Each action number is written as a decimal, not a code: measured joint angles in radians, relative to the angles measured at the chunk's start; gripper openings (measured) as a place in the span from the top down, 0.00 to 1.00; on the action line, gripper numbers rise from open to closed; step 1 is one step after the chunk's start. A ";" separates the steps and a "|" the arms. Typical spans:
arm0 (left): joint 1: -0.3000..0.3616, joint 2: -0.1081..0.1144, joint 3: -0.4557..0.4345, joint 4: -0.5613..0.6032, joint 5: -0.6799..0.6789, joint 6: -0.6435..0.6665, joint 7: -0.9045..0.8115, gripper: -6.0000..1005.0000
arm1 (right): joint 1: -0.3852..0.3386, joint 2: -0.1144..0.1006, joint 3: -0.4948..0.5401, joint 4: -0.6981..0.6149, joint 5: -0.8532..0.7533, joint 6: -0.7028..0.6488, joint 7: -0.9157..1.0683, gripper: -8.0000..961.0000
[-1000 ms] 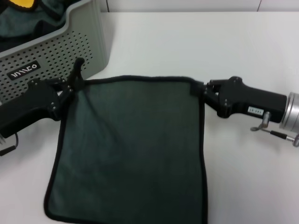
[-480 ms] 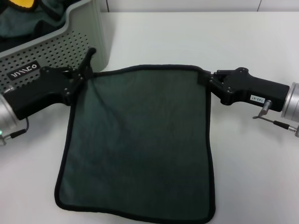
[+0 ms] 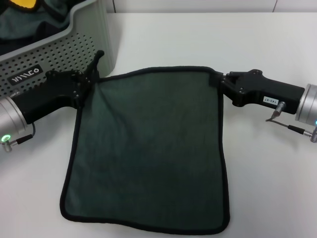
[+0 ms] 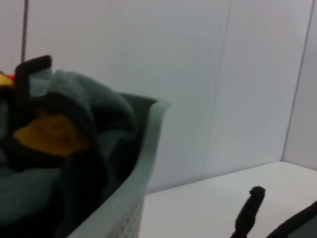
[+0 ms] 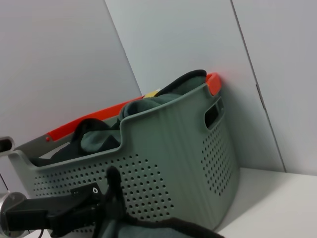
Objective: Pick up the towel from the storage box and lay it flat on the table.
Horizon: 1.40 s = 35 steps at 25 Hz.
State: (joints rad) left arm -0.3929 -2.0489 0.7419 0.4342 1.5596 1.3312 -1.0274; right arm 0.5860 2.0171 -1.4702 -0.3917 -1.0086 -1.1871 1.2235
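The towel (image 3: 148,148) lies spread, dark grey-green face up, black edging all round, on the white table (image 3: 198,39). My left gripper (image 3: 88,79) is shut on its far left corner, where the black loop (image 3: 97,58) sticks up. My right gripper (image 3: 219,82) is shut on its far right corner. The towel's top edge is stretched between them, low over the table. The storage box (image 3: 59,49) stands at the far left, just behind my left gripper, with more cloths (image 3: 20,20) inside. The box also shows in the right wrist view (image 5: 163,163).
The box holds grey-green and yellow cloths heaped above its rim (image 4: 54,129). An orange part (image 5: 213,84) shows behind the box. White table stretches behind and to the right of the towel. The towel's near edge (image 3: 148,225) lies close to the table's front.
Both grippers have carried the towel farther away and a little right, and lowered it. More of the towel now rests flat, and its near edge has come fully into view.
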 joint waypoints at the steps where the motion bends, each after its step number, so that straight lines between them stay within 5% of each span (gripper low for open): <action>1: 0.000 -0.001 0.000 -0.001 0.000 -0.008 0.000 0.96 | 0.002 0.000 0.000 0.000 0.000 0.001 0.003 0.91; 13: 0.012 0.003 -0.004 -0.010 -0.001 -0.043 -0.007 0.89 | 0.010 -0.002 -0.003 -0.001 -0.003 0.088 0.018 0.88; 17: 0.014 0.016 -0.004 -0.011 0.000 -0.007 -0.015 0.66 | 0.002 -0.001 0.001 -0.011 -0.001 0.095 0.016 0.61; 22: 0.020 0.031 -0.003 -0.009 -0.003 0.111 -0.024 0.56 | -0.014 0.001 0.004 -0.016 0.000 0.060 0.013 0.42; 25: 0.024 0.037 0.009 -0.004 0.017 0.264 -0.011 0.49 | -0.051 -0.007 0.004 -0.037 -0.008 -0.055 -0.041 0.35; 31: 0.018 0.047 0.024 0.013 0.109 0.631 0.016 0.43 | -0.126 -0.061 0.004 -0.069 -0.091 -0.404 -0.138 0.22; 35: 0.013 0.061 0.063 0.015 0.133 0.686 0.022 0.43 | -0.129 -0.064 0.001 -0.072 -0.137 -0.531 -0.135 0.14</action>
State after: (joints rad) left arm -0.3804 -1.9881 0.8047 0.4490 1.6929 2.0175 -1.0056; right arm 0.4570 1.9532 -1.4691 -0.4634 -1.1459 -1.7177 1.0884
